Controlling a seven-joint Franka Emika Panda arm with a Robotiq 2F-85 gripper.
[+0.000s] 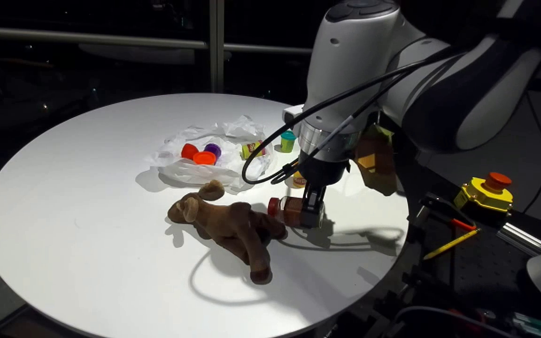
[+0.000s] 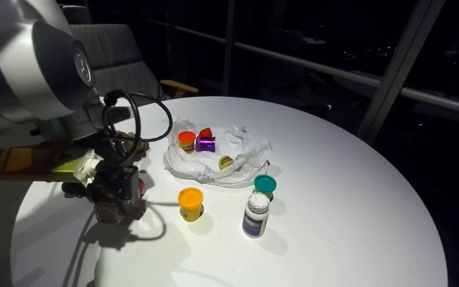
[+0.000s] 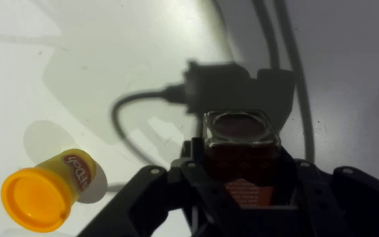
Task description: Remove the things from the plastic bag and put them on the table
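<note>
Maybe halfway: plush (image 1: 228,221), three containers (image 2: 191,207) off bag (image 2: 197,173), four items (image 2: 206,144) left, my fingers (image 3: 196,152) pinching jar (image 1: 293,212) toward table (image 1: 387,217)'s robot-side edge.

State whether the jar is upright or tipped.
Tipped: the end effector holds the jar on its side; in an exterior view its red lid points sideways, not up.

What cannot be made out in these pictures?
Jar label: partly behind jaws, print blurred, wrist view.
Bottle label: print too small, in an exterior view.
Red thing: too small, partly behind purple tub, in an exterior view.
Arm: cut off by edges, in both exterior views.
</note>
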